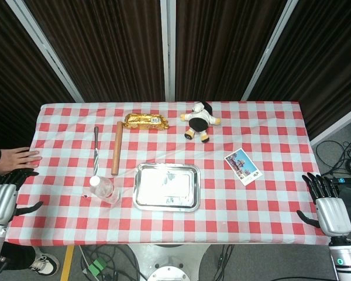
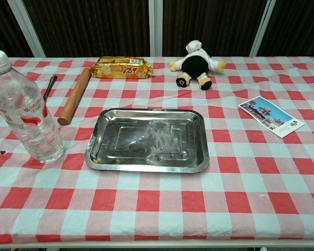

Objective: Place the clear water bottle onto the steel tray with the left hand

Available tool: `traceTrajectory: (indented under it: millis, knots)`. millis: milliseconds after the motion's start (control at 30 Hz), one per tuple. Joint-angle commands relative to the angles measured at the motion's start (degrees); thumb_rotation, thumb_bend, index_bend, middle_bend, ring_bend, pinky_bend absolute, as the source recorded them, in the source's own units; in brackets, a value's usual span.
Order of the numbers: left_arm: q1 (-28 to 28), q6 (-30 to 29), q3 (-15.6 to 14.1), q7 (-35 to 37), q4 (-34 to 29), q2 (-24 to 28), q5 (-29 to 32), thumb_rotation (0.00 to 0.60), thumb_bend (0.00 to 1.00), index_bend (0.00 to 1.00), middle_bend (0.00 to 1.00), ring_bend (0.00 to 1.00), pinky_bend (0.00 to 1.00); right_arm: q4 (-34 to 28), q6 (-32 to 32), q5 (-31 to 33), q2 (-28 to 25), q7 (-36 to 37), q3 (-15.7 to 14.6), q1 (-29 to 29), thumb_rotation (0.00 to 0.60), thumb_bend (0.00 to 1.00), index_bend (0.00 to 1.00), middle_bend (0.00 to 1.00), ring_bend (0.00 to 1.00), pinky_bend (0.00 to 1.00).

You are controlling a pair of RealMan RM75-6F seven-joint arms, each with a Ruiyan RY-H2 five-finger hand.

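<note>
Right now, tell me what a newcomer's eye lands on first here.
The shiny steel tray sits empty at the centre of the red-checked table. The clear water bottle stands upright just left of it, untouched. A black-and-white plush toy lies at the far side.

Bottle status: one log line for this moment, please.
bottle upright left of tray | tray empty | left hand open, off bottle | right hand open

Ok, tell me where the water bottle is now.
The water bottle stands upright on the table's left side in both views, just left of the steel tray, beside the rolling pin's near end.
</note>
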State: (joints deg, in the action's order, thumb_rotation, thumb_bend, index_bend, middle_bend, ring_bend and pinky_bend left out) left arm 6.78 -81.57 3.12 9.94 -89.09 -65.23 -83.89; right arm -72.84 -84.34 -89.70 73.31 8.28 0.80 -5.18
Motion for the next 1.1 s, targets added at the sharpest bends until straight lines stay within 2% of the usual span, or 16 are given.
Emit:
traceTrajectory:
  millis: [33, 333, 500, 600, 733, 833, 933, 1100]
  knots:
    - [-0.05, -0.1, 0.05, 0.22, 0.05, -0.08, 0.08, 0.6, 0.12, 0.34, 0.33, 0.2, 0.23, -0.01, -0.01, -0.02, 0.02, -0.05, -0.01, 0.0, 0.6, 0.12, 0.06, 0.05, 0.0, 0.0]
    - [0.02, 0.15, 0.3, 1.44, -0.38, -0.36, 0.58, 0.6, 0.11, 0.34, 0.33, 0.2, 0.23, 0.12, -0.28, -0.01, -0.05, 0.16, 0.09, 0.07, 0.6, 0.12, 0.06, 0.05, 0.0, 0.0]
    - [-0.05, 1.31, 0.27, 4.51, -0.9, -1.18, 1.75, 0.6, 0.1, 0.34, 0.33, 0.2, 0.23, 0.36, -0.05, 0.36, 0.02, 0.19, 0.17, 0.12, 0.6, 0.12, 0.06, 0.05, 0.0, 0.0]
    - [-0.05, 2.73, 0.18, 9.45, -1.86, -2.17, 2.54, 0.6, 0.08, 0.32, 0.33, 0.2, 0.23, 0.57, 0.15, 0.42, 0.1, 0.09, 0.17, 0.05, 0.6, 0.12, 0.06, 0.05, 0.0, 0.0]
    - [0.68, 7.76, 0.22, 25.49, -3.55, -3.71, 3.98, 0.6, 0.02, 0.25, 0.32, 0.2, 0.22, 0.69, 0.05, 0.51, 0.19, 0.13, 0.26, 0.09, 0.6, 0.12, 0.06, 0.05, 0.0, 0.0]
    - [1.56, 10.49, 0.0, 33.36, -2.24, -5.26, 3.34, 0.6, 0.0, 0.2, 0.28, 0.19, 0.21, 0.91, 0.33, 0.62, 0.33, -0.01, 0.2, 0.06, 0.6, 0.12, 0.06, 0.05, 0.0, 0.0]
    - [2.27, 11.65, -0.22, 36.92, -1.02, -6.98, 2.34, 0.6, 0.0, 0.17, 0.24, 0.17, 0.21, 0.99, 0.5, 0.73, 0.43, -0.16, 0.28, -0.03, 0.6, 0.12, 0.06, 0.05, 0.0, 0.0]
    - [3.1, 12.16, -0.24, 38.39, -0.76, -9.26, 1.45, 0.6, 0.0, 0.16, 0.23, 0.17, 0.21, 1.16, 0.73, 0.98, 0.49, -0.11, 0.34, -0.05, 0.6, 0.12, 0.06, 0.05, 0.0, 0.0]
